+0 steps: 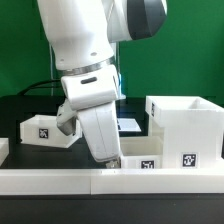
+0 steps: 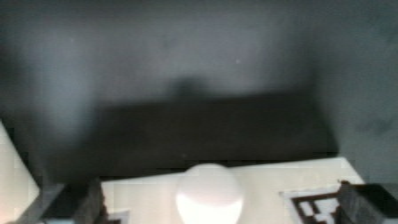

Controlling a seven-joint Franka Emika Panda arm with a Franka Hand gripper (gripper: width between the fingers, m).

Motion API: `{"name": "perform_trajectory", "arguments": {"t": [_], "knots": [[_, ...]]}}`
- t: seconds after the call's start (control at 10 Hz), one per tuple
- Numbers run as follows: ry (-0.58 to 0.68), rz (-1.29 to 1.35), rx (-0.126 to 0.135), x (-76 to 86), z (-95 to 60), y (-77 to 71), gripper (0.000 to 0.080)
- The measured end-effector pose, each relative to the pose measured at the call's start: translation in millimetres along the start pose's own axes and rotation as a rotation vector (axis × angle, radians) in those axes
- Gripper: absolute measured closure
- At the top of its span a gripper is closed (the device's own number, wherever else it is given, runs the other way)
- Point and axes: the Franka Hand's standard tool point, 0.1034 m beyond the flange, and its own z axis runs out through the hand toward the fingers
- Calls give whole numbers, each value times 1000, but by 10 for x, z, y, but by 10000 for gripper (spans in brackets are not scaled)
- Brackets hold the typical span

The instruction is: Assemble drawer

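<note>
The drawer's tall boxy shell (image 1: pixel 185 125) stands at the exterior view's right, open on top, with a tag on its front. One small tray (image 1: pixel 42 130) sits at the left, tag facing front. A second tray (image 1: pixel 143 161) lies low in the middle, just behind the rail. My gripper (image 1: pixel 110 158) points down at this tray's left end. In the wrist view the tray's white face (image 2: pixel 151 195) with a blurred rounded knob (image 2: pixel 208 195) and a tag (image 2: pixel 334 207) lies between my dark fingers (image 2: pixel 84 205). The jaws stand wide apart and hold nothing.
A long low white rail (image 1: pixel 60 181) runs along the front edge. The black table (image 2: pixel 196 80) stretches beyond the tray. The big white arm (image 1: pixel 85 45) hides the middle of the scene. A green wall (image 1: pixel 20 45) stands behind.
</note>
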Motion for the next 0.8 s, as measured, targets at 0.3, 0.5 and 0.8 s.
{"name": "perform_trajectory", "arguments": {"t": [0.3, 0.5, 0.8], "knots": [[3, -22, 6, 195, 47, 3, 151], [1, -12, -10, 194, 97, -22, 151], [0, -13, 0, 180, 144, -60, 151]]}}
